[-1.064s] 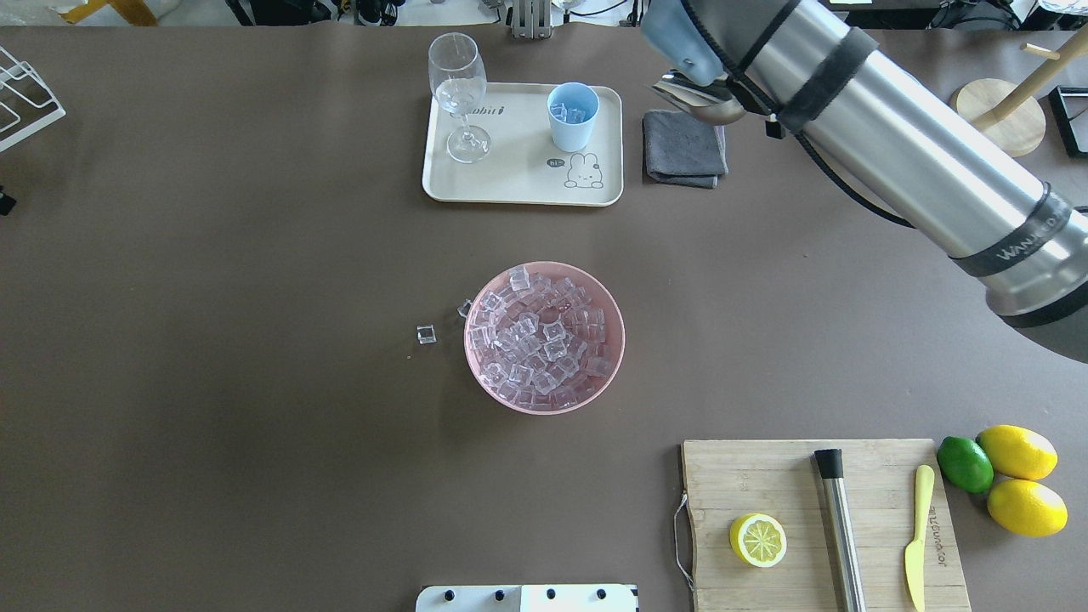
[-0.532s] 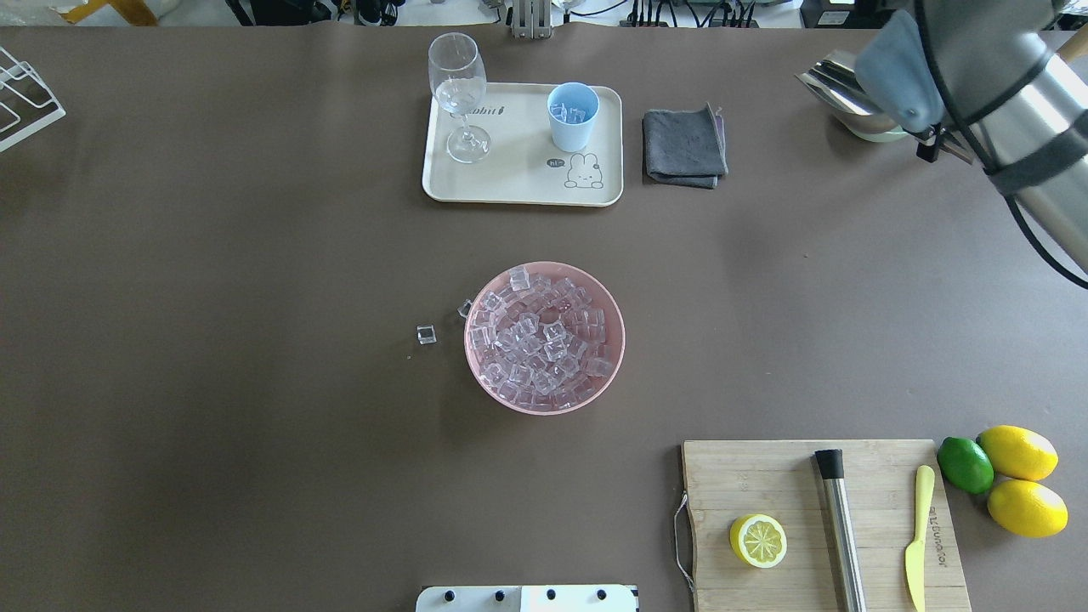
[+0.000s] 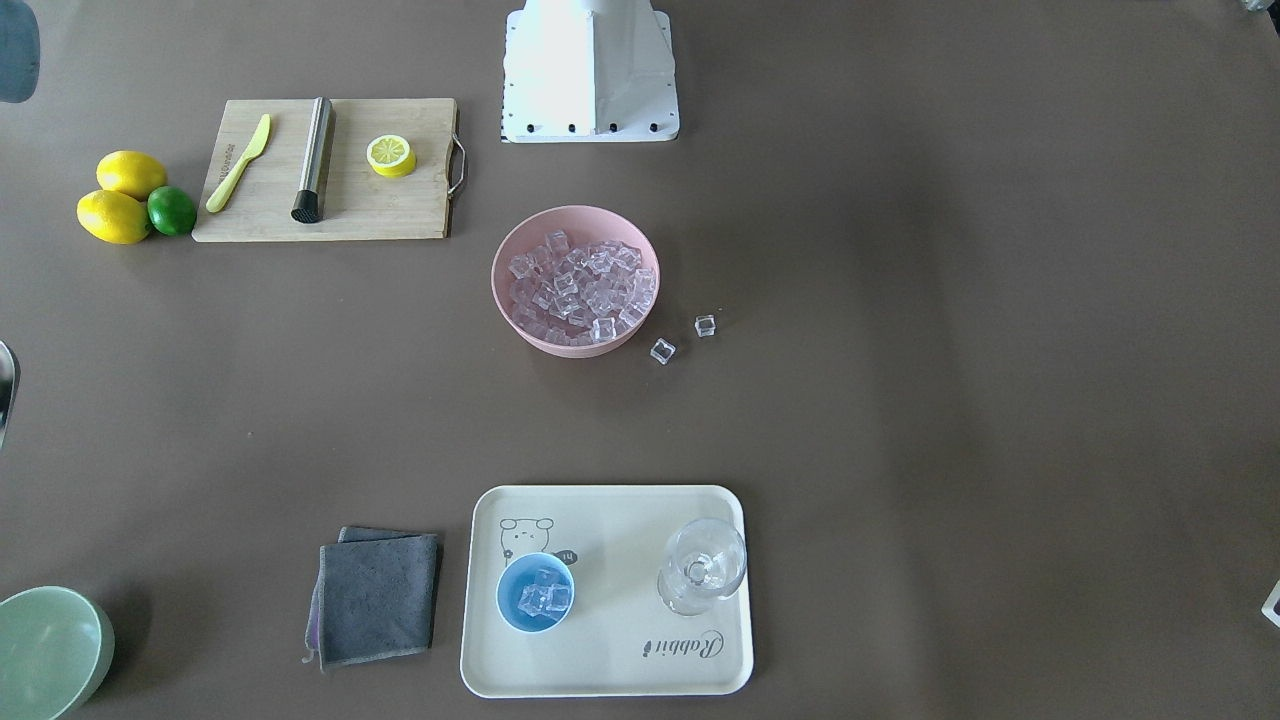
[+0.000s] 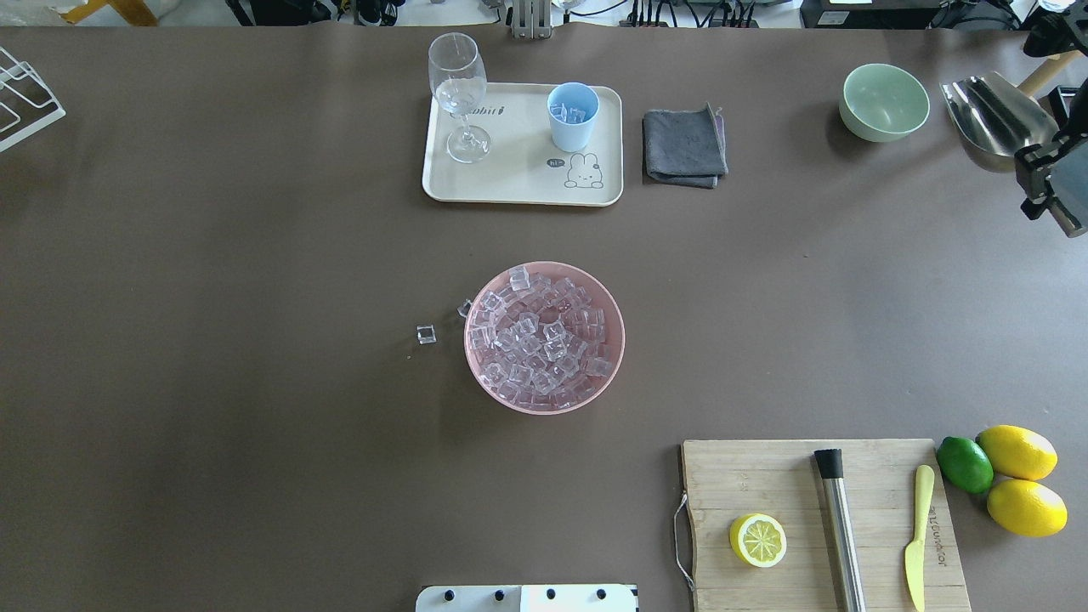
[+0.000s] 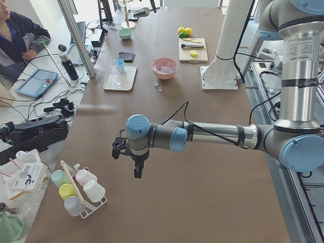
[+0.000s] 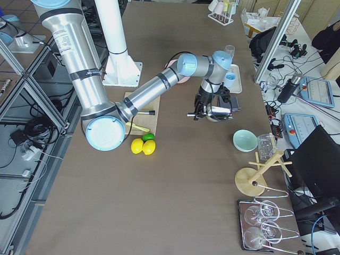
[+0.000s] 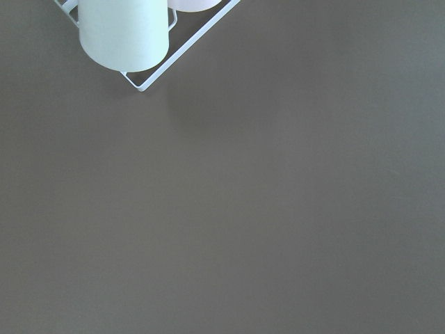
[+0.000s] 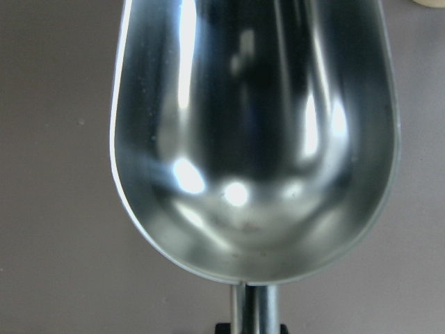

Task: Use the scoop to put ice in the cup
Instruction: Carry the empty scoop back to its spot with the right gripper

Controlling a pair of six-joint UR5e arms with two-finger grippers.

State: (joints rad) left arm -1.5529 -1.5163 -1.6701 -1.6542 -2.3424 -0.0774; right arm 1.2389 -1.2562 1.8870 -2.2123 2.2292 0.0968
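Several cubes of ice already lie in the cup on the tray, yet my scoop is bare. It is held aloft near the green bowl, with the right gripper clamped on its handle. I judge I'm done scooping: next I must set the scoop down. The left gripper hangs by the mug rack; I can't tell how its jaws stand. Tray print reads "Rabbit" and "hi"; the lettering on the cutting board is too small.
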